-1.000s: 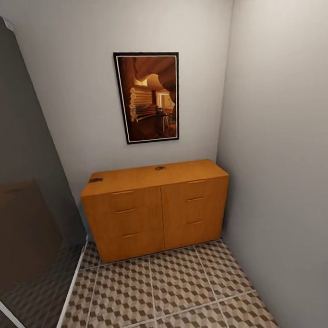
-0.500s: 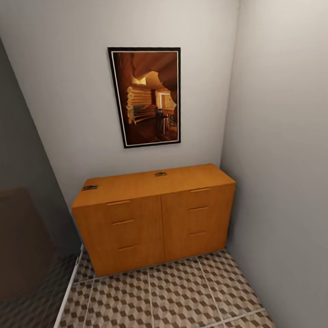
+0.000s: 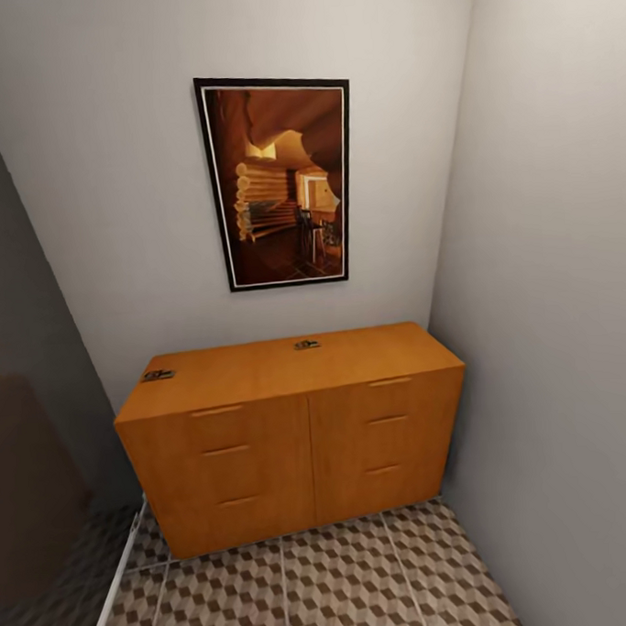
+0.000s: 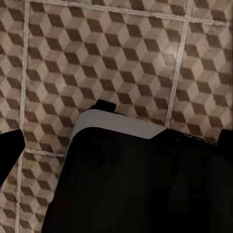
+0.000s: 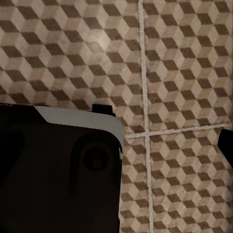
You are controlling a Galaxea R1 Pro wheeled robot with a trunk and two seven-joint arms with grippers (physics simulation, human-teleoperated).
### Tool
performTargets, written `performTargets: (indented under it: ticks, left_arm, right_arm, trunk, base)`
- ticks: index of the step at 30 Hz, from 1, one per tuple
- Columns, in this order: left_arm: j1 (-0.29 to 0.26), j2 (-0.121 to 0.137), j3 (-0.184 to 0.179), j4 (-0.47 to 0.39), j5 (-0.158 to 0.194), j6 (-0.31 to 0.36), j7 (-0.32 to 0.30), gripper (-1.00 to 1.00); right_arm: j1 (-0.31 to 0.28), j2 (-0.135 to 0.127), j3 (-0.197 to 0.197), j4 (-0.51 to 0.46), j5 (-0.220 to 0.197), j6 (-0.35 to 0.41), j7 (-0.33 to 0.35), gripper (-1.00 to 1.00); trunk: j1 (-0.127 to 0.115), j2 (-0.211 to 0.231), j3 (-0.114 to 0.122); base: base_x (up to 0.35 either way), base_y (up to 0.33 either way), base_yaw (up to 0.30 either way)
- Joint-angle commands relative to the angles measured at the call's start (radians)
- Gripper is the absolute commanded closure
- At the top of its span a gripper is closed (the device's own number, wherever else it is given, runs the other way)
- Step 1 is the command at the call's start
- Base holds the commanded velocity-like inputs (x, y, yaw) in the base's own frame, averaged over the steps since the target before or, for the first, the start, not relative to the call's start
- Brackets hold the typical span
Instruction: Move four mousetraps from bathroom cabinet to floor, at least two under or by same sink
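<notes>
Two mousetraps [image 3: 157, 375] [image 3: 306, 344] sit on the cabinet [image 3: 291, 424] top (far back); I risk overreaching, and can't tell either gripper's state.

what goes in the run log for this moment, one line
phase: facing cabinet | traps on top: one at left rear corner, one at rear middle | drawers shut | wrist views: floor

Soft, even indoor light, no hard shadows; the walls [image 3: 539, 246] shade darker toward the corners. Renders look slightly blurred, and the floor tiles [image 5: 184, 63] show a faint pale sheen.
</notes>
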Motion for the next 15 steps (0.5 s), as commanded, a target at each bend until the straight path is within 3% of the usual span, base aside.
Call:
performTargets:
  ticks: [1,9,15]
  left_arm:
    - [-0.001,0.0,-0.009,0.001,0.007,-0.003,0.004,-1.0]
    - [-0.001,0.0,-0.009,0.001,0.008,-0.004,0.004,-1.0]
    - [-0.001,0.0,-0.009,0.001,0.008,-0.004,0.004,-1.0]
  right_arm:
    - [-0.001,0.0,0.007,0.003,0.0,-0.005,-0.005,-1.0]
    - [-0.001,0.001,0.007,0.003,0.0,-0.005,-0.005,-1.0]
    - [-0.001,0.001,0.007,0.003,0.0,-0.005,-0.005,-1.0]
  trunk:
    - [0.001,-0.001,-0.001]
    - [0.001,-0.001,-0.001]
    - [0.001,-0.001,-0.001]
  base:
    - [0.305,0.0,0.0]
    - [0.284,0.0,0.0]
    - [0.171,0.0,0.008]
